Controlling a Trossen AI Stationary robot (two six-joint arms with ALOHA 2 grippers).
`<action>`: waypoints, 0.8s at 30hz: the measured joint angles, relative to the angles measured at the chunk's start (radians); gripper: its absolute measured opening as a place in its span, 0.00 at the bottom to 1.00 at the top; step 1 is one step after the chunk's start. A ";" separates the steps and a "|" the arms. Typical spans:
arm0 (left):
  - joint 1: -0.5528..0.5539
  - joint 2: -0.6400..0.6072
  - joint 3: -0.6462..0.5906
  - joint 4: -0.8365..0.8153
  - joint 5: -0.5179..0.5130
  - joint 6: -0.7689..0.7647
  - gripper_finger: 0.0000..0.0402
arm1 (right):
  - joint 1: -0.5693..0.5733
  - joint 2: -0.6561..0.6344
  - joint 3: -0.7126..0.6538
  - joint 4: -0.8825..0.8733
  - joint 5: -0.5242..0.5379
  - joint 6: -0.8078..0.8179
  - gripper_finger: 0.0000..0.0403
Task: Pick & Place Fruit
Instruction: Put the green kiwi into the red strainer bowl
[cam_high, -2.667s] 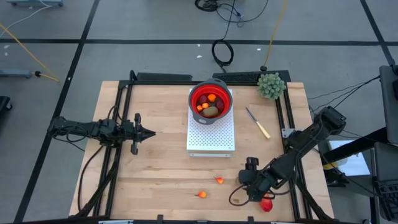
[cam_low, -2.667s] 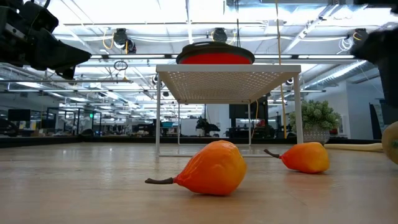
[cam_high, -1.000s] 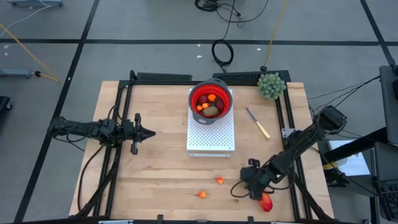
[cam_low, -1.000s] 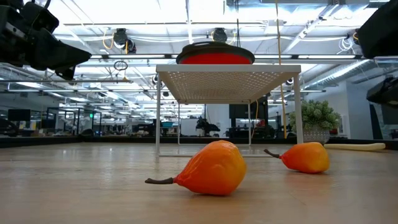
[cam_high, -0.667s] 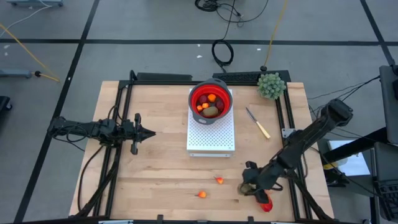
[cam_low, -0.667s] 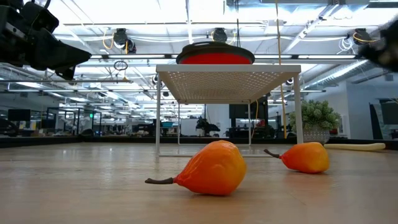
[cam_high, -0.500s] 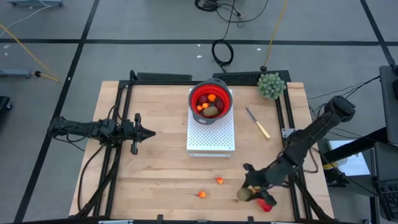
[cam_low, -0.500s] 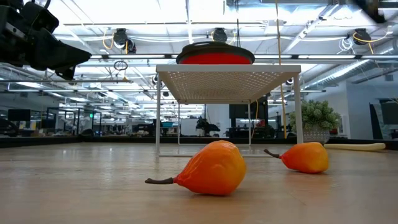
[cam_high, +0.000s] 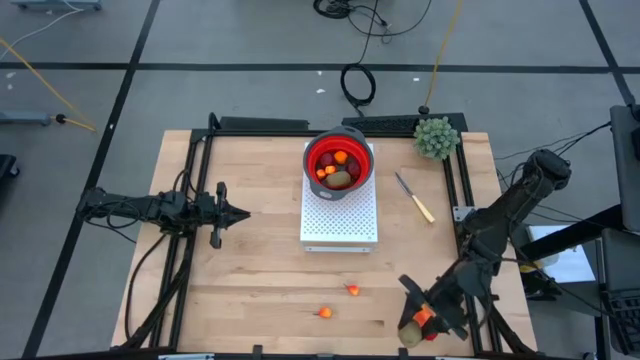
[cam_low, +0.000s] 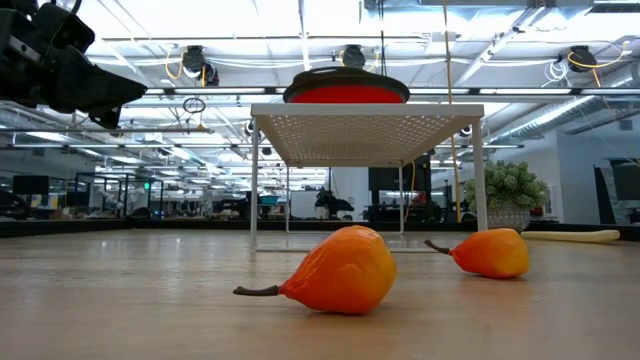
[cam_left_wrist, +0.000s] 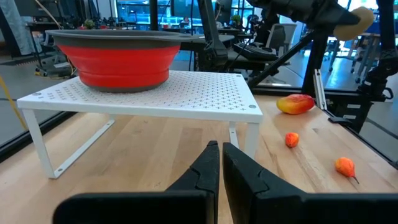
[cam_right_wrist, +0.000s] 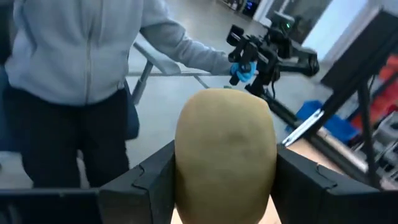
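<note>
My right gripper (cam_high: 412, 328) is near the table's near right corner, shut on a brown-green oval fruit (cam_right_wrist: 225, 149) and raised off the wood; the left wrist view shows that oval (cam_left_wrist: 354, 18) high up. A red-orange oblong (cam_left_wrist: 295, 104) lies on the table under that arm. Two small orange fruits (cam_high: 352, 290) (cam_high: 325, 313) lie on their sides on the wood, large in the low view (cam_low: 345, 270) (cam_low: 490, 253). Several fruits sit in the red bowl (cam_high: 312, 150) on the white rack (cam_high: 340, 225). My left gripper (cam_high: 240, 213) waits shut at the left. My right gripper pinches the brown-green oval by its two long sides (cam_right_wrist: 186, 155), one dark finger (cam_right_wrist: 146, 183) on each. The fingers point out past the table's near edge. The oval is lifted clear of the table and stands out beyond the fingertips.
A green spiky plant (cam_high: 436, 137) and a yellow-handled knife (cam_high: 414, 197) sit at the far right. Black frame rails (cam_high: 195, 190) run along both sides. A person in a grey top (cam_right_wrist: 74, 62) stands beyond the near edge. Bare wood lies between my left gripper and the rack.
My right gripper, shut on the oval, has risen off the table, shifted toward the near edge and swung round to point outward; the oval went up with it. In the low view that arm left the picture at the top. The other fruits stayed put.
</note>
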 joint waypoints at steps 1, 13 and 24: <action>0.000 0.000 0.000 0.000 0.000 0.000 0.05 | 0.002 0.000 0.000 0.000 0.000 -0.033 0.50; 0.000 0.000 0.000 0.000 0.000 0.001 0.05 | 0.013 0.000 0.000 0.016 0.000 -0.130 0.50; 0.000 0.000 0.000 0.000 0.000 0.004 0.05 | 0.014 0.000 0.000 0.109 -0.002 -0.146 0.50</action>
